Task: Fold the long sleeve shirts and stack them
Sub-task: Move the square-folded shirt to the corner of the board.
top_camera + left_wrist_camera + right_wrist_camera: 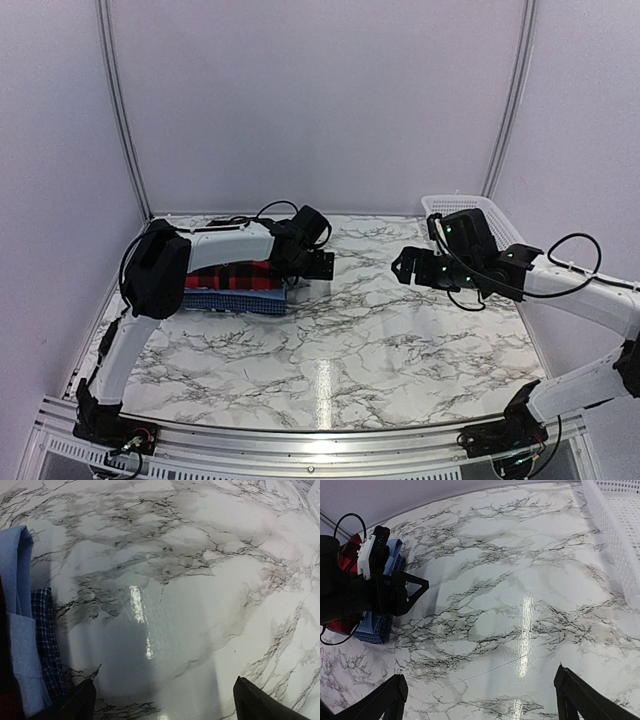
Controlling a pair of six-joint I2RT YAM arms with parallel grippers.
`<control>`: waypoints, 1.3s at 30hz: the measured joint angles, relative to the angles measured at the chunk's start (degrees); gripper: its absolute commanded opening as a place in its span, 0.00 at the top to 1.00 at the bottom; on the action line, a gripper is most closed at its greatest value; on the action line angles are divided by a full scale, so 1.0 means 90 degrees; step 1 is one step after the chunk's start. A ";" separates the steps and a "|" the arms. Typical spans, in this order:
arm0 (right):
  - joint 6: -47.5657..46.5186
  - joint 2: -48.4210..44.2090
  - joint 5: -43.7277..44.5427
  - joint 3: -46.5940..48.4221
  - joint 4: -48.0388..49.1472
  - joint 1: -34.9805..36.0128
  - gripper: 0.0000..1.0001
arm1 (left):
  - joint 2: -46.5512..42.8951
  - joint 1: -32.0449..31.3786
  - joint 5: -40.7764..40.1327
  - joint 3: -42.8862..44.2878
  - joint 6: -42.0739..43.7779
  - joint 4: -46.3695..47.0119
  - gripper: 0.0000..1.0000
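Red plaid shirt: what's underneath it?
A light blue shirt, then a dark blue checked shirt at the bottom. The left arm hides part of both from above.

On the table (pixel 340 350), the stack of shirts (pixel 235 288) lies far left and the mesh basket (pixel 445 202) far right. The left gripper (pixel 318 266) and right gripper (pixel 405 268) are between them.

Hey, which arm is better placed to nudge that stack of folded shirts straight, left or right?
Left, probably. The left hand hangs open just beside the shirt stack; the right hand sits farther off, near the basket.
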 measured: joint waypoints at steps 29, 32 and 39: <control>0.0053 0.0019 -0.0087 -0.0248 0.0073 0.0000 0.01 | -0.1758 0.1768 -0.0007 -0.3140 0.0597 0.0418 0.01; 0.0053 0.0019 -0.0117 -0.0250 0.0075 0.0000 0.01 | -0.1751 0.1921 0.0041 -0.3128 0.0641 0.0423 0.01; 0.0058 0.0019 -0.0182 -0.0316 0.0075 0.0000 0.01 | -0.1698 0.2246 0.0148 -0.3053 0.0736 0.0471 0.01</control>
